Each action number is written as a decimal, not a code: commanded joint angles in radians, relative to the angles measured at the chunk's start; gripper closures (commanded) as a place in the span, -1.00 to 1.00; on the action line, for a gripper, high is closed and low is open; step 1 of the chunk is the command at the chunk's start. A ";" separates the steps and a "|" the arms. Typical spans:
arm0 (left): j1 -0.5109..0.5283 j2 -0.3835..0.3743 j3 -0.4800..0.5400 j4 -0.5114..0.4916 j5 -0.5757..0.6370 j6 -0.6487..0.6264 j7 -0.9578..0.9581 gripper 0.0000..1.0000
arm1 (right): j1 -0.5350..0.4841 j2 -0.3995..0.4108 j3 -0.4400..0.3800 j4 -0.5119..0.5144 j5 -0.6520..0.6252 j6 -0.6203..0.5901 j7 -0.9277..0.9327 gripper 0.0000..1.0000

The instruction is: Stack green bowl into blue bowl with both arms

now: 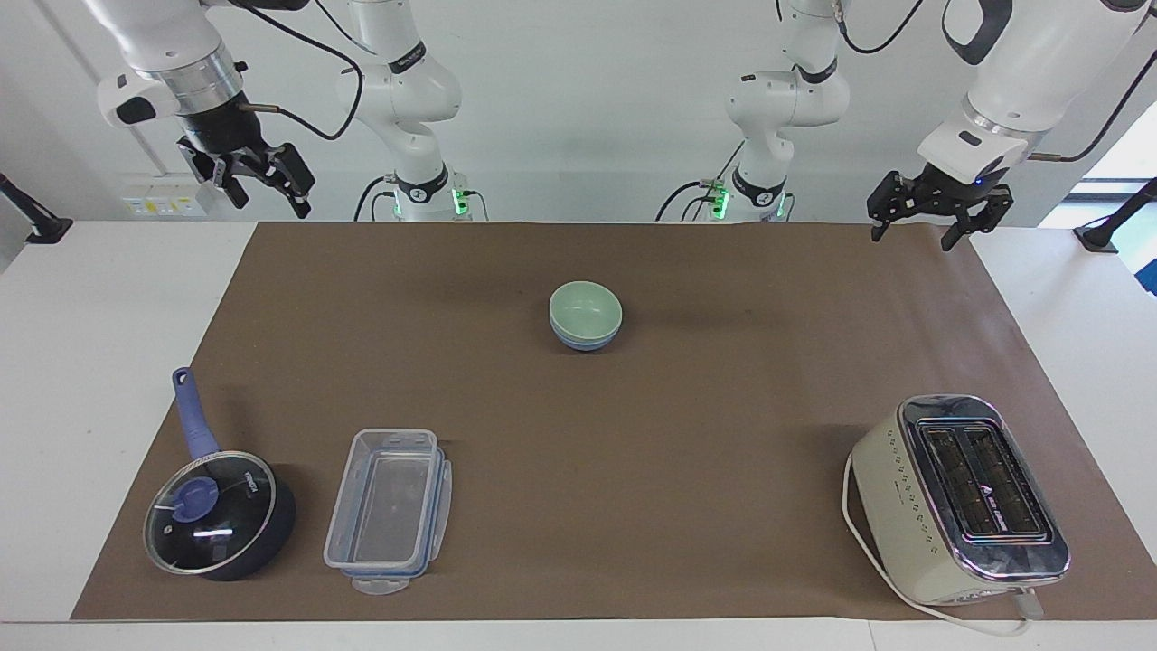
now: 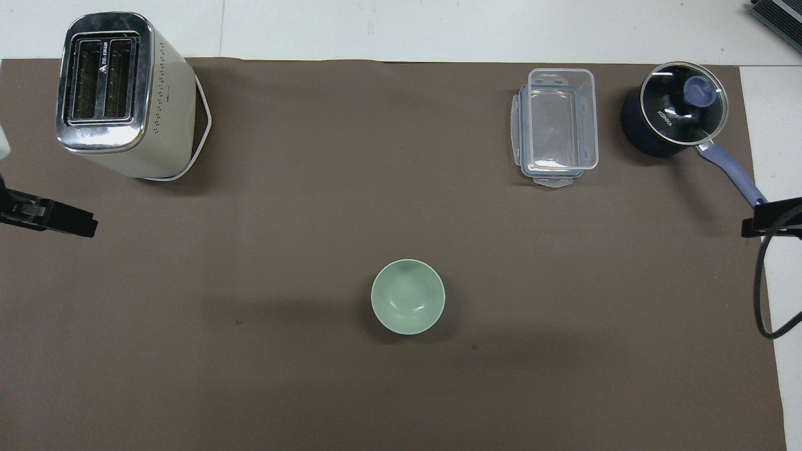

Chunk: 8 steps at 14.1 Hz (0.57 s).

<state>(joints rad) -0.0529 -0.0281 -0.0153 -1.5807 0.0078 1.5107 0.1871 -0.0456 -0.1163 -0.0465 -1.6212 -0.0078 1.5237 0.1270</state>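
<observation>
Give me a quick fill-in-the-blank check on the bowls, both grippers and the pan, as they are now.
1. The green bowl sits inside the ____ bowl.
2. The left gripper and right gripper are both ____, holding nothing.
3. The saucepan wears a glass ____.
4. The clear container lies beside the ____.

Missing words: blue; open; lid; saucepan

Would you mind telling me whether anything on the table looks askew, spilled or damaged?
Nothing stands out. The green bowl sits squarely nested in the blue bowl, upright. The toaster, clear container and lidded saucepan stand undisturbed, with no spill on the brown mat.
</observation>
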 commanded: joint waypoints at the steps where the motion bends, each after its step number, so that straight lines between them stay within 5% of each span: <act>1: 0.005 -0.021 -0.005 -0.021 0.003 0.002 0.003 -1.00 | -0.003 0.004 0.005 0.006 -0.009 0.018 -0.017 -1.00; 8: 0.005 -0.021 -0.005 -0.021 0.003 0.002 0.003 -1.00 | -0.003 0.001 0.004 0.015 0.031 0.004 0.013 -1.00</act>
<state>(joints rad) -0.0529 -0.0281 -0.0154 -1.5807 0.0078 1.5107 0.1871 -0.0452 -0.1158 -0.0462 -1.6142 0.0042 1.5317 0.1282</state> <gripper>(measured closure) 0.000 0.000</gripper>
